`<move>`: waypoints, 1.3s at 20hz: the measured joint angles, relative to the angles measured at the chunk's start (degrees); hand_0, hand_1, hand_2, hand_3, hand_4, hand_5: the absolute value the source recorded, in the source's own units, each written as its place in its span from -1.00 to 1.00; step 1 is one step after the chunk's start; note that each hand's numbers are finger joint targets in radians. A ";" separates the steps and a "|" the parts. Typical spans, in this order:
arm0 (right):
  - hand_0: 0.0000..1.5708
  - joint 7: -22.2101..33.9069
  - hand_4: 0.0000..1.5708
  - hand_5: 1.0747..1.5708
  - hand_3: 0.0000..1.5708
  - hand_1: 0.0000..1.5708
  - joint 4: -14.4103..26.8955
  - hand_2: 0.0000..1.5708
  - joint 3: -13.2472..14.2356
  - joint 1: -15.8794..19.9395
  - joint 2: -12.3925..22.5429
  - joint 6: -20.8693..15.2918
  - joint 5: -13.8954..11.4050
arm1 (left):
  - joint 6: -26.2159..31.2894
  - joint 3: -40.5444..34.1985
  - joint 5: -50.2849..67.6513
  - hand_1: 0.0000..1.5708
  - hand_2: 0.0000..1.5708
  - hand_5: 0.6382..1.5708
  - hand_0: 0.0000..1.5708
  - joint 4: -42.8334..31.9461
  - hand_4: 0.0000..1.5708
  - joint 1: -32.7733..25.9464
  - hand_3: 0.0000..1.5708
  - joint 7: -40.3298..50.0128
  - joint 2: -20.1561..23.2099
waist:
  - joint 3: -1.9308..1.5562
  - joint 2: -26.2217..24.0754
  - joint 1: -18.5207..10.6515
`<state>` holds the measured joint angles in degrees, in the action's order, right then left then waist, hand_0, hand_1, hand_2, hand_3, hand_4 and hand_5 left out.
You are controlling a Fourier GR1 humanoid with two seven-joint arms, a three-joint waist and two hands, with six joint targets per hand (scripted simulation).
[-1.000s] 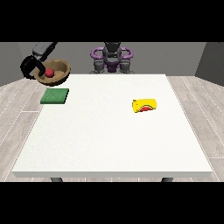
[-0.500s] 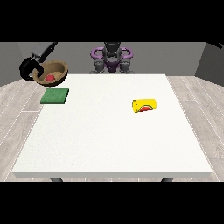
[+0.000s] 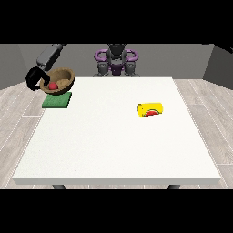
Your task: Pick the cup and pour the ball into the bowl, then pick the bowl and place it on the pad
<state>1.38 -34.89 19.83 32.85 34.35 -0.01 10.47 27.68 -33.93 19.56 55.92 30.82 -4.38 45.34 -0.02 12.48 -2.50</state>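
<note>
The white table (image 3: 118, 136) carries a green pad (image 3: 57, 100) near its far left corner and a yellow cup (image 3: 151, 109) lying on its side toward the right. The hand at the view's left (image 3: 34, 78) grasps the brown bowl (image 3: 58, 81) above the pad, a red ball (image 3: 53, 85) inside.

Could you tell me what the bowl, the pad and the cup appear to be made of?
The bowl looks wooden: brown, matte, with a lighter inside. The green pad seems a soft, flat mat, perhaps foam or fabric, without shine. The yellow cup, lying on its side, looks like smooth plastic.
</note>
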 measured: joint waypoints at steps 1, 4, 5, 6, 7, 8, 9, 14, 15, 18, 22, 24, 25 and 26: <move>1.00 0.37 -0.10 1.00 0.11 1.00 -0.03 1.00 0.30 0.30 -0.70 -0.62 0.43 | -0.09 0.04 -0.17 -1.00 -1.00 0.98 -1.00 -0.38 0.52 -0.02 -1.00 -0.27 0.22 | 0.01 -0.20 0.19; 1.00 0.89 -1.00 0.92 0.47 1.00 1.92 1.00 1.89 0.71 0.85 -1.49 1.09 | 0.27 0.05 0.70 -1.00 -1.00 0.98 -1.00 0.22 0.51 0.40 -1.00 0.11 0.79 | -0.01 0.44 -0.42; 1.00 0.50 -1.00 0.91 0.38 1.00 2.98 1.00 2.36 0.66 1.70 -1.68 1.02 | 0.08 0.28 1.21 -1.00 -1.00 0.98 -1.00 1.26 0.52 0.68 -1.00 0.93 0.61 | -0.02 0.74 -0.84; 1.00 0.28 -1.00 0.93 0.24 1.00 3.46 1.00 2.44 0.62 1.66 -2.81 0.73 | 0.08 0.53 1.48 -1.00 -1.00 0.98 -1.00 1.62 0.52 0.67 -1.00 1.52 0.53 | -0.02 0.52 -1.10; 0.98 0.09 -1.00 0.93 0.19 0.98 3.73 0.93 2.56 0.69 2.09 -3.26 0.56 | -0.21 0.74 1.57 -1.00 -1.00 0.98 -1.00 1.95 0.52 0.70 -1.00 1.92 0.45 | -0.03 0.39 -1.05; 0.95 0.74 -1.00 0.93 0.12 0.95 3.05 0.84 2.31 1.38 2.05 -4.40 0.28 | -0.20 0.66 1.42 -1.00 -1.00 0.98 -1.00 0.95 0.52 0.98 -1.00 1.60 0.91 | -0.02 0.31 -0.55; 0.92 0.55 -1.00 0.92 0.05 0.92 3.05 0.80 2.50 1.49 2.23 -5.17 0.22 | 0.10 0.50 1.65 -1.00 -1.00 0.98 -1.00 0.50 0.52 1.05 -1.00 1.54 1.35 | 0.00 0.47 -0.58; 0.85 -2.15 -1.00 0.85 -0.03 0.85 3.57 0.78 4.40 1.11 2.54 -5.23 1.69 | 1.29 -0.89 2.21 -1.00 -1.00 0.99 -1.00 -1.23 0.51 0.03 -1.00 -0.48 3.53 | 0.01 1.77 -0.63; 0.85 -2.24 -1.00 0.88 -0.04 0.85 3.40 0.76 4.40 1.50 1.72 -6.07 1.80 | 1.31 -0.92 1.97 -1.00 -1.00 0.99 -1.00 -1.63 0.51 -0.02 -1.00 -1.26 3.71 | 0.02 2.07 -0.77; 0.76 -3.21 -1.00 0.86 -0.08 0.76 3.54 0.70 4.61 2.83 0.04 -7.38 2.26 | 1.56 -0.86 2.29 -1.00 -1.00 0.99 -1.00 -2.13 0.52 0.45 -1.00 -1.90 4.06 | 0.00 3.20 -1.25; -0.18 -3.92 -1.00 0.59 0.28 -0.18 3.70 -0.12 3.89 3.96 1.05 -8.39 1.13 | 1.65 -0.76 2.51 -1.00 -1.00 0.99 -1.00 -2.51 0.52 0.70 -1.00 -2.53 4.57 | 0.01 4.08 -1.63; -1.00 -3.60 -1.00 0.48 -1.00 -1.00 4.37 -0.73 3.07 4.52 1.70 -7.59 0.36 | 0.87 -0.29 2.32 -1.00 -1.00 0.99 -1.00 -1.42 0.53 0.81 -1.00 -2.87 3.96 | 0.00 4.65 -2.12; -1.00 -3.50 -1.00 0.45 -1.00 -1.00 4.53 -1.00 2.49 4.60 1.98 -6.93 -0.12 | 1.37 -0.34 2.68 -1.00 -1.00 0.99 -1.00 -1.52 0.53 1.02 -1.00 -2.58 4.43 | 0.01 4.76 -2.40; -1.00 -3.49 -1.00 0.35 -1.00 -1.00 4.93 -1.00 2.13 5.00 2.47 -6.31 -0.51 | 1.21 -0.34 2.99 -1.00 -1.00 1.00 -1.00 -1.07 0.54 1.39 -1.00 -2.24 4.56 | 0.01 5.33 -2.77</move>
<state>-2.11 -29.95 21.95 37.85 36.81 -6.32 9.96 28.90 -34.27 22.55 54.84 32.21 -6.62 49.89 -0.02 17.81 -5.27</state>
